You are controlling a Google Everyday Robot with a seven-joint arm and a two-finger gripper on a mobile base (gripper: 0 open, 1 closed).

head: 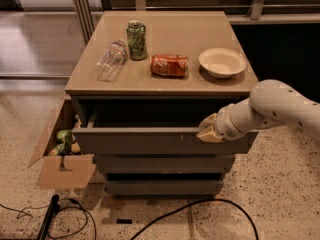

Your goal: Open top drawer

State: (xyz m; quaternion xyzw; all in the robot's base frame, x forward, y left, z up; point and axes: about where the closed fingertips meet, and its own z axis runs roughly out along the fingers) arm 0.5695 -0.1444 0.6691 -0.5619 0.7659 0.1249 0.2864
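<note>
The pale two-finger gripper [210, 131] sits at the upper lip of the wide grey-brown top drawer [145, 141], right of centre. That is likely because the flat front has no handle and the top edge is the only purchase. It is clamped there. The drawer stands partly out, its front ahead of the two narrower grey drawer fronts [165, 163] below, with a dark gap under the tan tabletop [170, 29]. Behind the gripper, the white forearm [280, 106] reaches in from the right, nearly level, with its wrist angled steeply down towards the lip. This pose looks suited to a straight outward pull.
</note>
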